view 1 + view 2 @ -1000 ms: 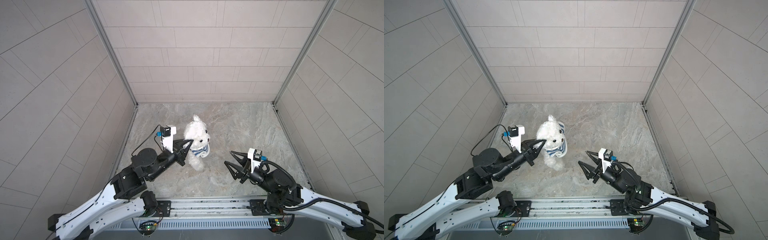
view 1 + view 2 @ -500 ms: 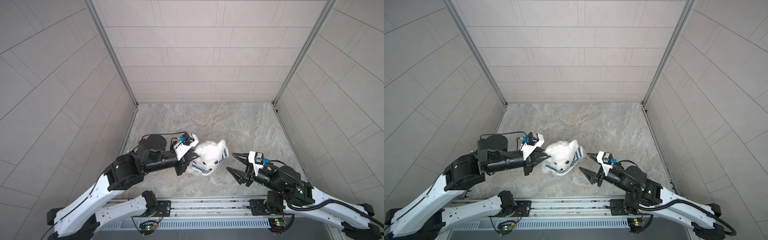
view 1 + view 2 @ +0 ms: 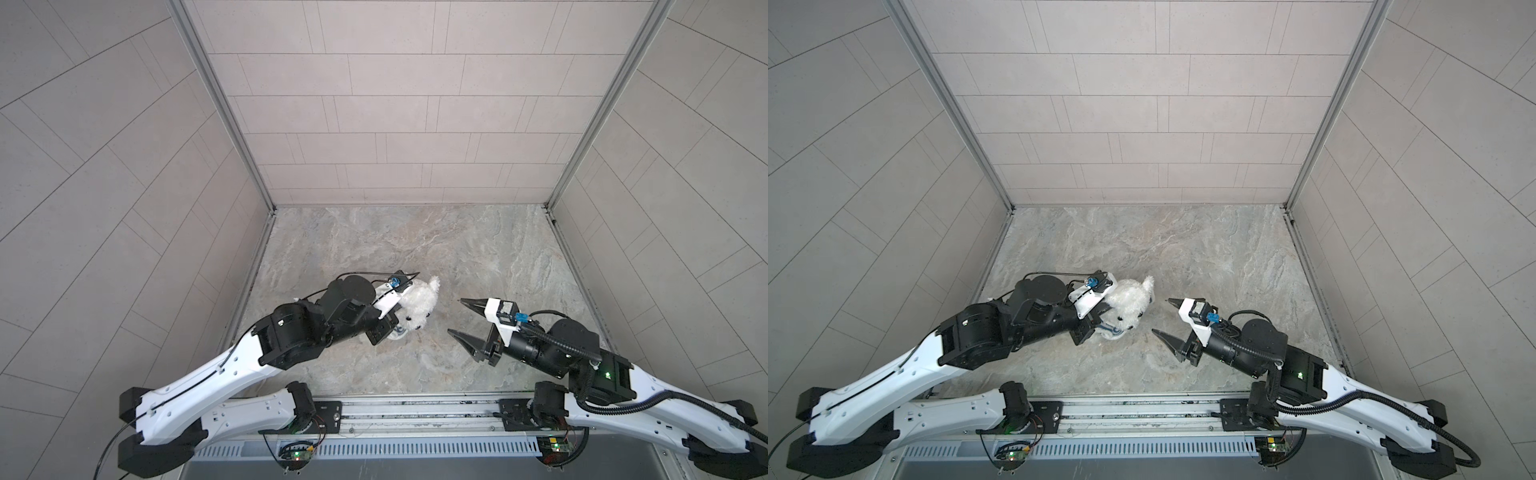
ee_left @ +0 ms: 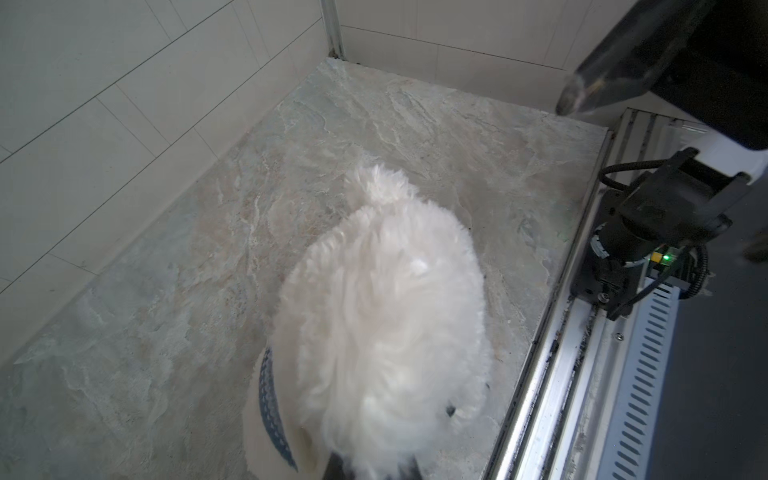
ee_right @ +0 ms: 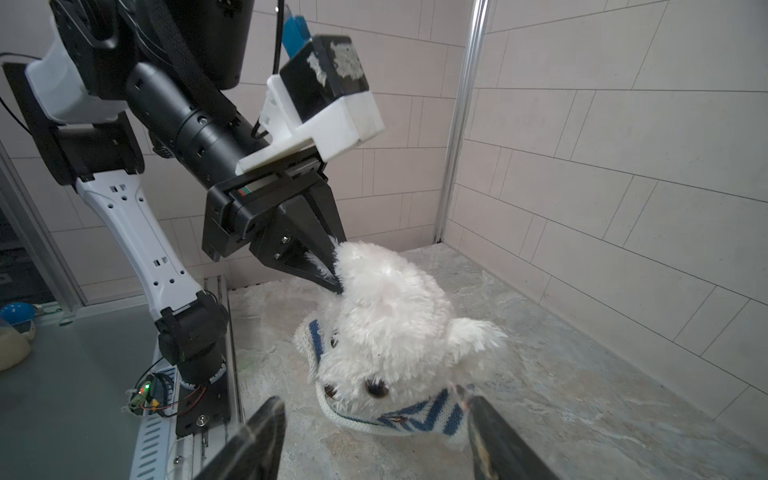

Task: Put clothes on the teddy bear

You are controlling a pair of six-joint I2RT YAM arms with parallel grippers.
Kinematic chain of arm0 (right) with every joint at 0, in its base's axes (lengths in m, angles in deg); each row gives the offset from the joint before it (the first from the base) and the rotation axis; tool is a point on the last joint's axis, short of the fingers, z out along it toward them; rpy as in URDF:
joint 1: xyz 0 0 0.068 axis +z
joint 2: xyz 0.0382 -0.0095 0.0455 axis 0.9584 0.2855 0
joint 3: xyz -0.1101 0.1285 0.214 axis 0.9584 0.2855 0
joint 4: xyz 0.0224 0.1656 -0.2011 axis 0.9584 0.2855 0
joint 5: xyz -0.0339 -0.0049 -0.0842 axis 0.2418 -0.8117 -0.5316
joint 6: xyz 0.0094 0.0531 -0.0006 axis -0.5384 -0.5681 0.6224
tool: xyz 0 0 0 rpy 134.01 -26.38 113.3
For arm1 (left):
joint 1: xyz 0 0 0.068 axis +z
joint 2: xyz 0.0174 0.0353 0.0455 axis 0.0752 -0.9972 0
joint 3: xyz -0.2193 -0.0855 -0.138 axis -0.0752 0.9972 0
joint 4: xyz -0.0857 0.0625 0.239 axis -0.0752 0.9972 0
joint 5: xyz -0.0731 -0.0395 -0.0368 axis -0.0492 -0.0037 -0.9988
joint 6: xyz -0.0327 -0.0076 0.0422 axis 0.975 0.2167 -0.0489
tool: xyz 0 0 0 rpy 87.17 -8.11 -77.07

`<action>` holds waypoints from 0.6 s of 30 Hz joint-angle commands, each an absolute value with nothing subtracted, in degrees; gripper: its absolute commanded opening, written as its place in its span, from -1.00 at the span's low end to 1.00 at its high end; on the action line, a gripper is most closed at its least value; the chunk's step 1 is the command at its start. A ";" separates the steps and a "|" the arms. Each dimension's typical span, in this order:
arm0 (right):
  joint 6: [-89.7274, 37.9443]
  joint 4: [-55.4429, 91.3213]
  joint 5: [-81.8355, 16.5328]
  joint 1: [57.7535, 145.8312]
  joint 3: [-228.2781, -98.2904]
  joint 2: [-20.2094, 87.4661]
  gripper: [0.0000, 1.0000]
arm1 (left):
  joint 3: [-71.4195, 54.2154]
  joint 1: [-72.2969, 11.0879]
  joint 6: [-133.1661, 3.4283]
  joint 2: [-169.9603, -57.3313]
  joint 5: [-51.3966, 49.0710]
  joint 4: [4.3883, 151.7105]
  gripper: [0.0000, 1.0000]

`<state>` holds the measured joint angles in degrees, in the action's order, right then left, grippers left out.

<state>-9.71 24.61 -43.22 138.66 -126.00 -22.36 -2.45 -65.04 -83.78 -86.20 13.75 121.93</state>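
Right wrist view: black left gripper (image 5: 334,272) pinches an ear of the fluffy white plush teddy bear (image 5: 390,324); right gripper (image 5: 374,415) stands open

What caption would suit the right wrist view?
Left pincer shut on fur of the bear; striped shirt bunched under its face; right pincer open in front.
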 commanded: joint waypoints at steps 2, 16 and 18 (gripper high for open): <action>-12.37 23.64 -52.31 138.71 -124.85 -22.05 0.38 | 4.13 -65.97 -77.56 -86.60 19.74 111.77 -1.00; -46.94 30.03 -63.47 134.79 -108.12 -33.94 0.46 | 24.45 -71.99 -67.82 -97.66 11.97 81.83 -0.92; -52.50 29.06 -61.86 134.06 -105.34 -34.82 0.47 | 25.57 -72.21 -65.91 -100.43 10.43 78.35 -0.82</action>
<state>-39.06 26.95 -59.46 134.82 -107.73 -33.83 24.02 -71.75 -69.64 -98.27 13.16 87.98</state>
